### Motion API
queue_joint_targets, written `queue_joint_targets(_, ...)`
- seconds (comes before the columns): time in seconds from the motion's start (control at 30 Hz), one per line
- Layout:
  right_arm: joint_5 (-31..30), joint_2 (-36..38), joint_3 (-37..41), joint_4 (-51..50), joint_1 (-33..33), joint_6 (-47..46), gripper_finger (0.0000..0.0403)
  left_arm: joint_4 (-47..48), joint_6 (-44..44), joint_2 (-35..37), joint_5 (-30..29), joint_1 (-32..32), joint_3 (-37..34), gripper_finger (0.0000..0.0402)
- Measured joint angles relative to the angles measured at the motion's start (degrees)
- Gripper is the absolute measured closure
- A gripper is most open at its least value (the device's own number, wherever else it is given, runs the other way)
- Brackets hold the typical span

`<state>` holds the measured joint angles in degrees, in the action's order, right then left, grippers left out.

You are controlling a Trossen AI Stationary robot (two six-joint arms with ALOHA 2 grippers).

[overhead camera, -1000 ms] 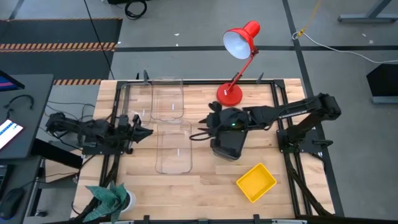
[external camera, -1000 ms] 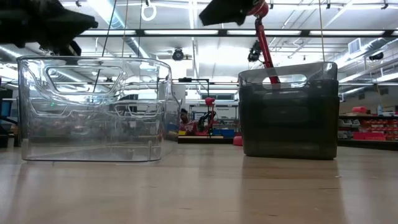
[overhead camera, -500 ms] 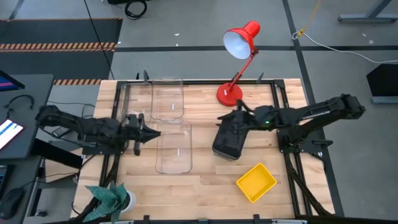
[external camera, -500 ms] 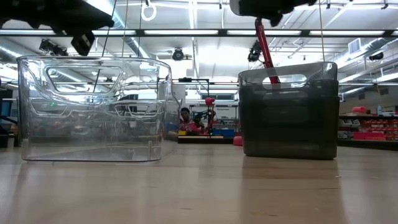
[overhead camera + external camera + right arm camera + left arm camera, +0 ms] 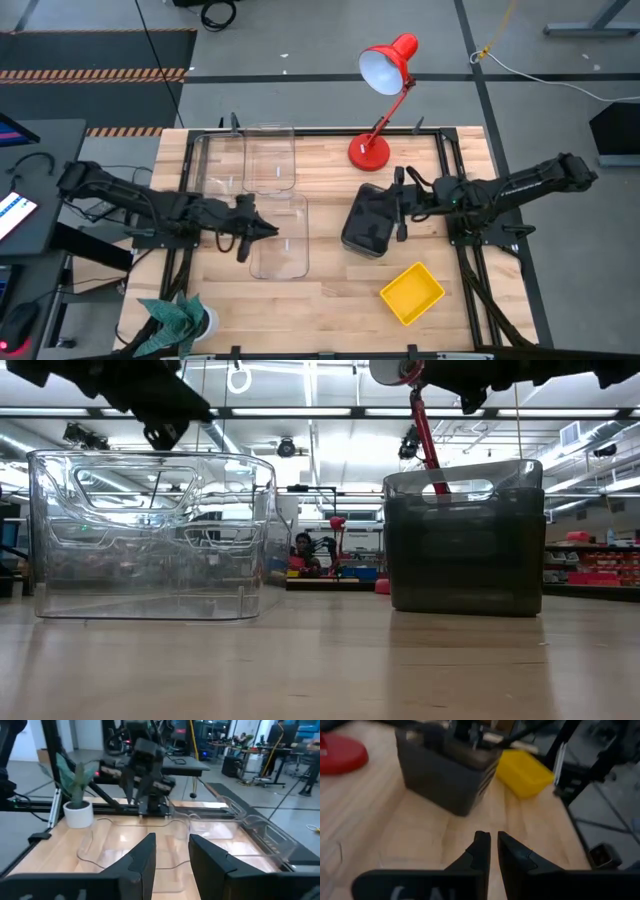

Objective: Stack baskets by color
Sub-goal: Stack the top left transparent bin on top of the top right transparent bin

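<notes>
Left gripper (image 5: 268,229), narrowly parted, hovers over the clear basket (image 5: 279,236); right gripper (image 5: 398,203) open, empty.

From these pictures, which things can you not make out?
- Dark grey basket: how many are nested, high view; the top one covers any below.
- Yellow basket: its count, high view; same reason.
- Right gripper: fingers cut off by the top edge, low view.
- Room beyond: too small.

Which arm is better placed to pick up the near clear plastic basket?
Left: its tool hovers at the near clear plastic basket's edge; the right tool sits by the dark grey basket.
</notes>
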<state>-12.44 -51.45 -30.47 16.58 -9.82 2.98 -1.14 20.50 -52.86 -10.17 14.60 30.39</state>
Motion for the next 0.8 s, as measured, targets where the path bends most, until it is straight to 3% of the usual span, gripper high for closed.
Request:
queue_joint_targets(0.23,-0.12,-1.61,1.94,2.16,-2.66,-1.31,0.0282,6.11,4.76,-9.99,2.74,2.08,6.45,0.0300)
queue_joint_targets(0.43,-0.38,-1.93,1.94,2.23,-4.20,-1.46,0.0282,24.51,5.87,-20.66,2.44,6.80,21.12,0.0237)
queue_joint_targets(0.57,-0.42,-1.93,1.94,1.66,-4.81,-1.26,0.0282,35.75,5.88,-27.34,2.44,9.69,30.01,0.0217)
queue_joint_targets(0.8,-2.39,-1.61,1.94,0.86,-3.84,5.36,0.0282,44.64,6.33,-36.04,3.73,12.37,40.66,0.0197)
